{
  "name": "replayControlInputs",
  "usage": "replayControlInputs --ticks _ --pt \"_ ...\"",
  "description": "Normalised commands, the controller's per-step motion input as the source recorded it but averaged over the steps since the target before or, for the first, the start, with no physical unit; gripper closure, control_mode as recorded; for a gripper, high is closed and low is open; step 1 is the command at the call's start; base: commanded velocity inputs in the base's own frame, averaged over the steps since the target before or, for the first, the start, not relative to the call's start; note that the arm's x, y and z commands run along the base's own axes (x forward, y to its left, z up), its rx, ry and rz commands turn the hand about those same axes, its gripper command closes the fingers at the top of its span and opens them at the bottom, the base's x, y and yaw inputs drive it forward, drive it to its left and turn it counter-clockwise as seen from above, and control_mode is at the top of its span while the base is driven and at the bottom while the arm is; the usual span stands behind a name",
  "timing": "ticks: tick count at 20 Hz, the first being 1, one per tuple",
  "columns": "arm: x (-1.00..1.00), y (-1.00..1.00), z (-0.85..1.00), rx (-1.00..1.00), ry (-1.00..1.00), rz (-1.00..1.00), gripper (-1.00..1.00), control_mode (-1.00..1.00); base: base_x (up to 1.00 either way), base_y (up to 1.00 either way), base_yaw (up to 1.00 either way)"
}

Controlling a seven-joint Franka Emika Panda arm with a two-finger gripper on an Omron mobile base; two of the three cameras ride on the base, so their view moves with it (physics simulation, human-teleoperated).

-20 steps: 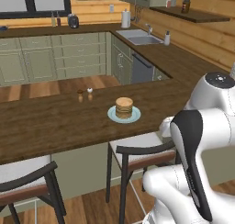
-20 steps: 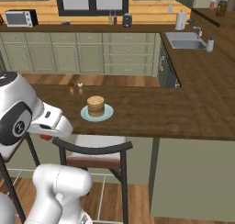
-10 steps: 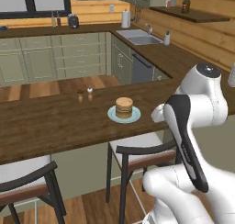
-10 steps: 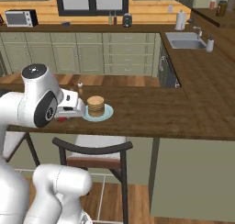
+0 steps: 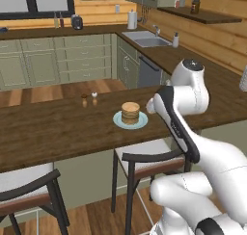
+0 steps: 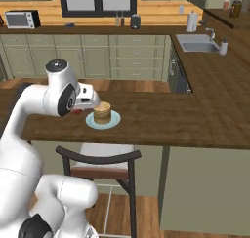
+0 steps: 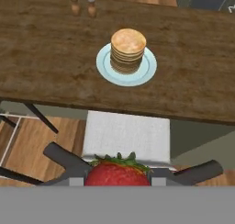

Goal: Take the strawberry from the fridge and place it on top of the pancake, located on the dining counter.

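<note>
The gripper (image 7: 118, 178) is closed on the strawberry (image 7: 117, 172), which sits red and green-capped between the two dark tips at the bottom of the hand view. From that view the hand looks down over a stool (image 7: 125, 138) with a white seat and dark frame, drawn up to the near edge of the counter (image 7: 41, 62). In the right base view a bit of red shows under the hand (image 6: 78, 109), against the top of the counter (image 6: 161, 125) and left of the plate (image 6: 113, 121).

The pancake (image 7: 128, 51) is a golden-tan stack on the pale teal plate (image 7: 105, 68), set on the counter a little back from its near edge, above the stool. Its top is bare. In the left base view the stack (image 5: 130, 112) stands on its plate (image 5: 141, 122) near the middle of the counter (image 5: 53, 128), with the white arm (image 5: 179, 109) reaching up just to its right.

Two small shakers (image 7: 81, 2), one dark-topped and one white-topped, stand close together by the far edge of the counter, left of the plate; in the left base view the shakers (image 5: 89, 100) are well apart from the stack.

A second stool (image 5: 26, 190) shows at the lower left of the left base view, at the near edge.
</note>
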Motion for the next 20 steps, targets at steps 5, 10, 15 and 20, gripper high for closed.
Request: replayControlInputs --ticks 5,10,15,20 --pt "1.0 0.04 -0.05 -0.01 0.1 0.0 1.0 -1.0 0.0 0.0 0.0" --pt "1.0 -0.08 -0.14 0.0 0.15 -0.09 1.0 -1.0 0.0 0.0 0.0" --pt "1.0 0.35 -0.42 0.0 0.0 -0.05 1.0 -1.0 0.0 0.0 0.0" --pt "1.0 0.11 -0.37 0.0 0.0 0.0 1.0 -1.0 0.0 0.0 0.0"
